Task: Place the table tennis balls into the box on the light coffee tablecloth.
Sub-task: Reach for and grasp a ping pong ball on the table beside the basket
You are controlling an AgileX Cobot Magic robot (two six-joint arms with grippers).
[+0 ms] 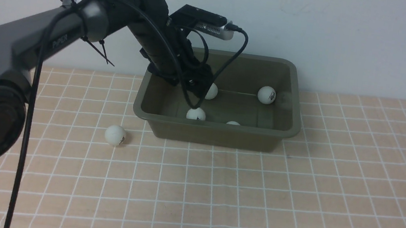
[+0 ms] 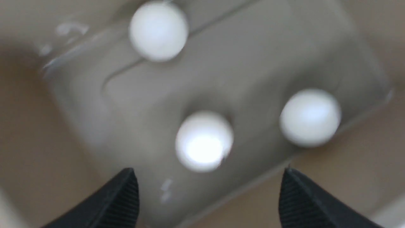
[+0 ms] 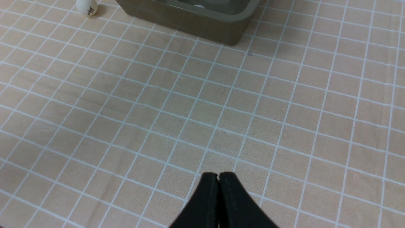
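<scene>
The olive-green box stands on the light coffee tablecloth and holds several white table tennis balls, among them one at the far right and one by the near wall. Another ball lies on the cloth to the left of the box. My left gripper hangs inside the box. In the left wrist view it is open, its fingers wide apart, and a blurred ball lies free just beyond them. My right gripper is shut and empty above the cloth.
The right wrist view shows the box's near corner and the loose ball far ahead. A pale wall rises right behind the box. The left arm and its cables cross over the box's left half.
</scene>
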